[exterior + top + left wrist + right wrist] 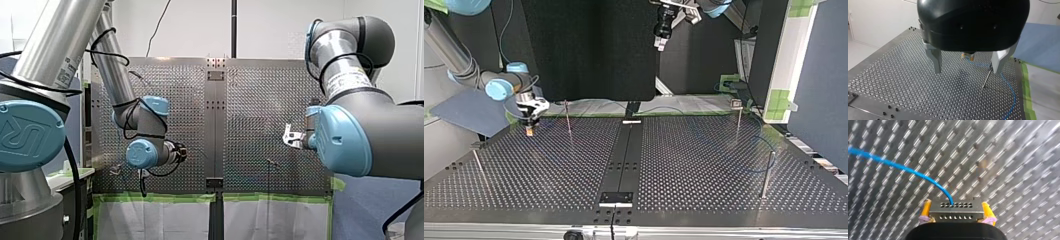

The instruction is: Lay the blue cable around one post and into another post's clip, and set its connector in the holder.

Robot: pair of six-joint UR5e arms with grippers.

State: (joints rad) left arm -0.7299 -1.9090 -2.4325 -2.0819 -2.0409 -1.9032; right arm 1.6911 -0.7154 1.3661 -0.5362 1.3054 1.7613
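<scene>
My right gripper [529, 129] is low over the perforated table [704, 165], close to a corner. One table edge lies just behind it and the side edge is near. A strip of green tape [1026, 82] runs along the edge beside it. Bare table stretches ahead of it toward the dark middle rail [626, 150].

My left gripper [966, 71] hangs high above the table with its two metal fingers [934, 60] spread apart and nothing between them. It has free space on every side and is well apart from my right gripper.

A thin upright post [568, 120] stands near my right gripper, on its rail side. It is the nearest thing in the way there. Another post [479, 167] stands further off, near the side edge. Two more posts [768, 175] stand well apart, beyond the rail.

My right gripper's yellow pads [926, 207] are clenched on the two ends of a small metal connector [956, 215], which sits square between them and has rows of small holes. The blue cable [905, 168] comes out of the connector's face, rises in a bend and runs away to one side over the table. In the left wrist view it runs past the nearby post and sweeps in a long curve along the taped edge. I cannot tell on which side of the post it passes, or whether the connector touches the table.
</scene>
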